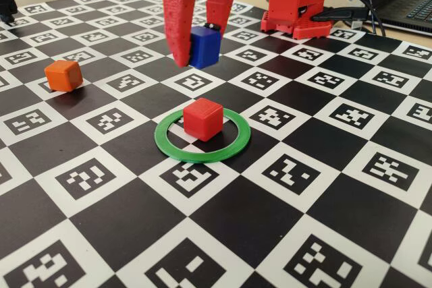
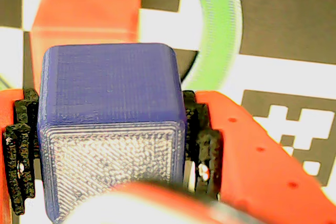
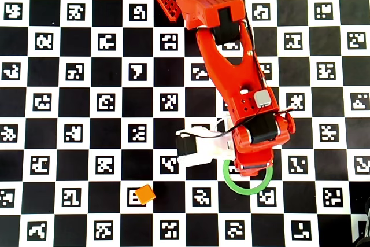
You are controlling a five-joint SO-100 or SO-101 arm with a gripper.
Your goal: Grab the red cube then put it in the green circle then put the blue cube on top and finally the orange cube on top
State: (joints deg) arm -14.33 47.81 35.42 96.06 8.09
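The tool (image 1: 199, 52) is clamped on the blue cube (image 1: 205, 46) and holds it in the air above the checkered marker surface (image 1: 317, 187). In the wrist view the blue cube (image 2: 110, 124) fills the middle of the frame, with a black-padded finger pressed against each side face, so the grip looks square and firm. The red cube (image 1: 202, 119) sits on the surface inside the green circle (image 1: 202, 150), a little toward the ring's far side in the fixed view and, as far as that view shows, not touching the rim. The orange cube (image 1: 64, 75) rests well apart, to the left in the fixed view, and shows alone in the overhead view (image 3: 145, 194). There the arm hides part of the ring (image 3: 248, 188) and all of the red cube.

My judgement is that the step in hand is bringing the blue cube down onto the red one. The wrist view shows the red cube (image 2: 84, 17) beyond and somewhat left of the blue one, which suggests the two are not yet lined up. If the descent starts from this offset, an edge of the blue cube could catch the red cube and push it toward or over the ring. A release with only part of the base supported would likely let the blue cube tip and tumble off. Twist between the two cubes would also leave a poor seat for the orange cube. Opening the fingers too high carries the same risk of a bounce.
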